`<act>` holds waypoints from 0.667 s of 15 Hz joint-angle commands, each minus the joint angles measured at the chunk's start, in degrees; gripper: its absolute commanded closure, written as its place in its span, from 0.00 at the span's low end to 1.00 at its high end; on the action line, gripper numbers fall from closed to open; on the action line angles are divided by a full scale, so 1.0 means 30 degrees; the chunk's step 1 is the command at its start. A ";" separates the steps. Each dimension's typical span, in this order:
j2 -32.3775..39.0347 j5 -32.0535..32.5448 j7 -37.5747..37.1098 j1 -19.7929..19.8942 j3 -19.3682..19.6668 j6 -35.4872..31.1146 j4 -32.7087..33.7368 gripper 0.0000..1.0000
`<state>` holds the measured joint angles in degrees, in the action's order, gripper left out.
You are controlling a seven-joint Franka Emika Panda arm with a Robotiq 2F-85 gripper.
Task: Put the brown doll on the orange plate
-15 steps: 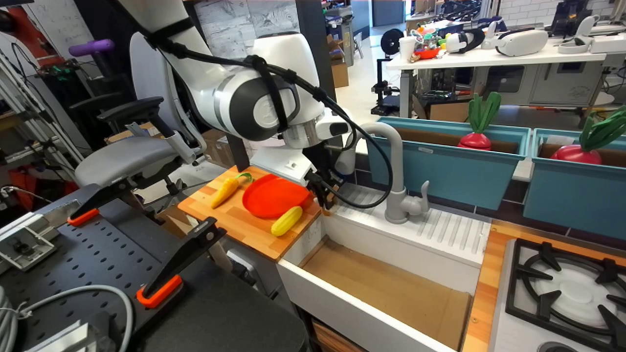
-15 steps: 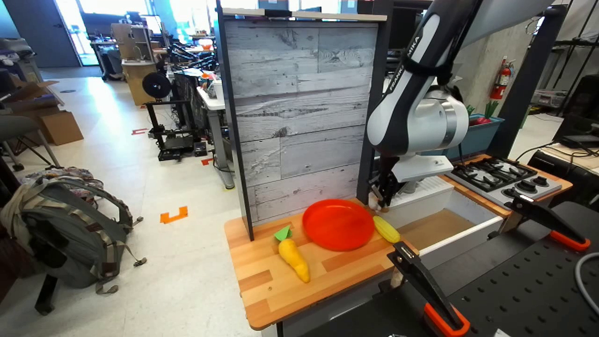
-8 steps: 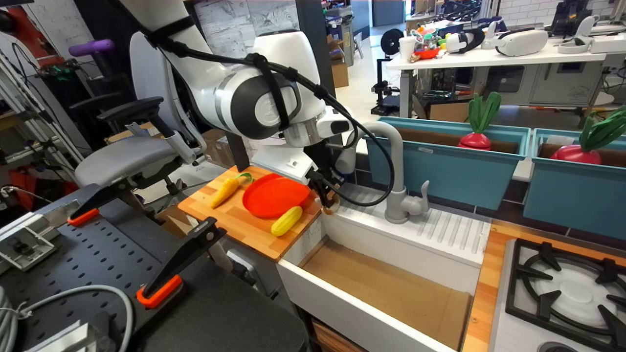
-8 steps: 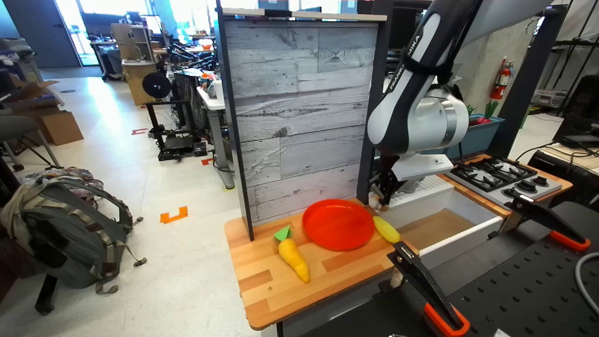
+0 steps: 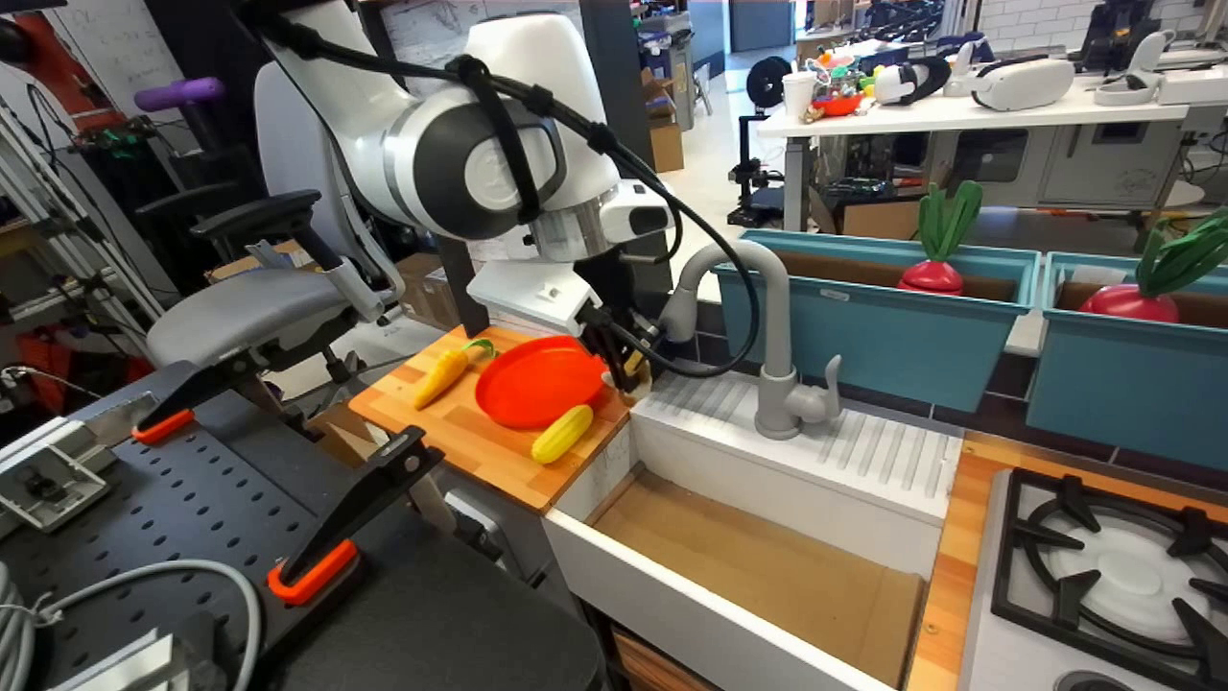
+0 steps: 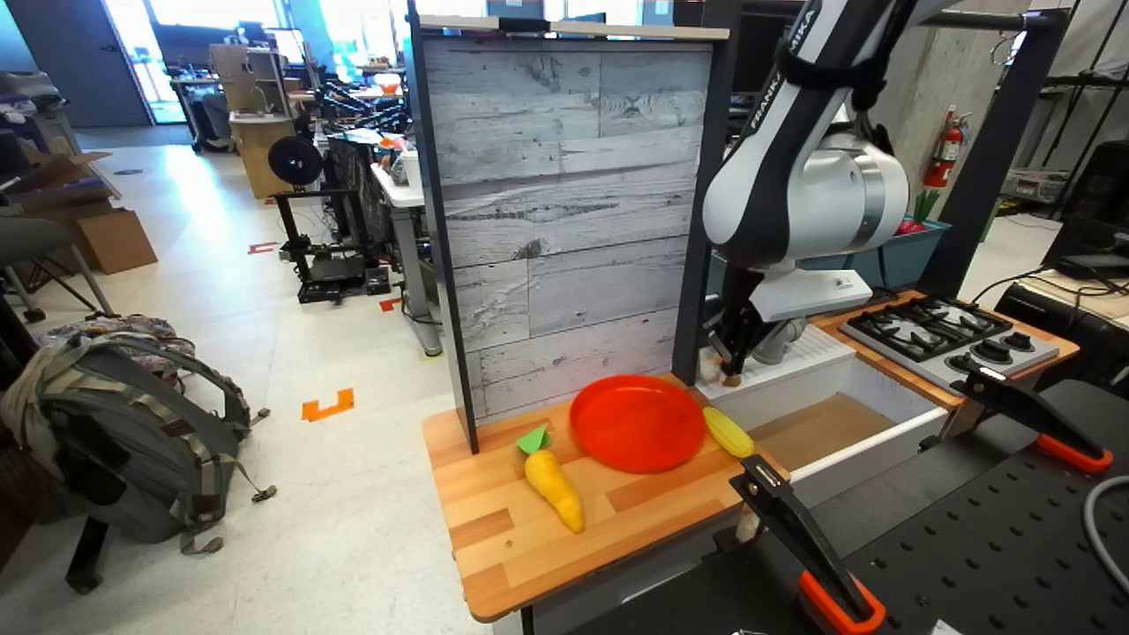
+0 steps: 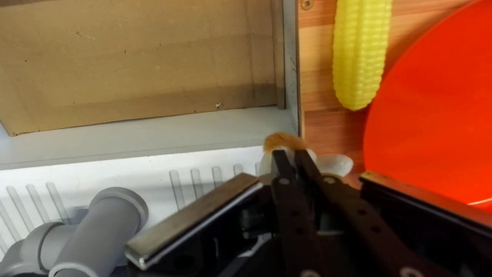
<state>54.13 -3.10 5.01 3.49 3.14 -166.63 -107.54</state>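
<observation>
The black two-fingered gripper [image 7: 292, 154] pinches the fuzzy brown-and-white doll [image 7: 283, 141] by the corner where the white ribbed sink ledge [image 7: 155, 173] meets the wooden countertop [image 6: 503, 547], near the round orange-red plastic plate [image 6: 637, 423] but not on it. The hold looks narrow, so the doll could slip; carried too low, it might catch the plate's rim or nudge the yellow plastic corn cob [image 7: 359, 55].

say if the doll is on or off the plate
Off: the wrist view shows the doll pinched between the fingers, beside the plate.
</observation>
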 commanded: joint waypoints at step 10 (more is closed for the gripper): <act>-0.2425 0.2408 -0.0361 -0.2604 0.0232 -0.0084 -0.3068 0.98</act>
<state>47.55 1.80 4.93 -2.09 3.13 -166.62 -115.64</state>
